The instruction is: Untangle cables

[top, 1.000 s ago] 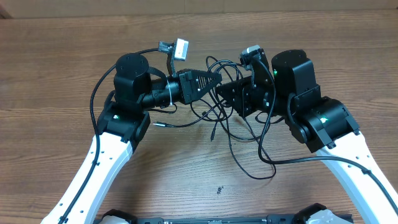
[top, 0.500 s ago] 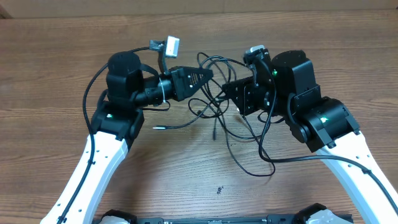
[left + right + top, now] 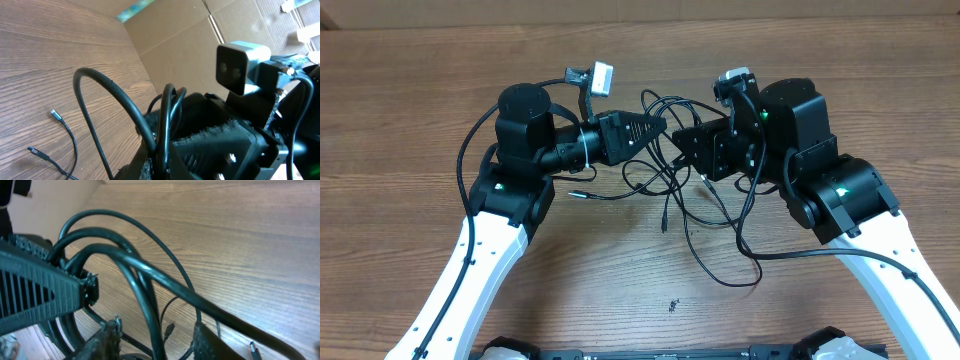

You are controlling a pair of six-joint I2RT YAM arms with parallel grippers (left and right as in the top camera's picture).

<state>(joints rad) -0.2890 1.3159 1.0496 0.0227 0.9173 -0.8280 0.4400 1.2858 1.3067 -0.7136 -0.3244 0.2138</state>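
Surface: brown wood-grain table (image 3: 420, 100), with a plain cardboard wall (image 3: 190, 45) behind it. Both arms reach inward and meet over the middle of the table.

Task item: thin black flexible cables (image 3: 705, 235), bunched between the two arms. Loose loops trail toward the near edge of the table. One silver-tipped plug end (image 3: 575, 196) hangs above the table, left of the knot. A second small plug (image 3: 663, 222) hangs just below it.

Left gripper (image 3: 662, 123): clenched. In the left wrist view, black strands (image 3: 167, 115) run down into its closed tips, so it appears to be pinching part of the bundle. It is raised off the table, probably to lift the strands and show the crossings.

Right gripper (image 3: 682, 150): jaws parted. In the right wrist view, its two fingertips (image 3: 111, 332) stand apart and several cable arcs (image 3: 145, 270) pass through the gap without being pinched. It faces the left gripper closely, nearly tip to tip.

Judgement: the left gripper anchors the bundle while the right sits positioned to choose one strand. The knot is not yet separated, and at least three loops cross at the grippers.

Risk: closing on more than one strand would drag the whole bundle instead of freeing a single cable.
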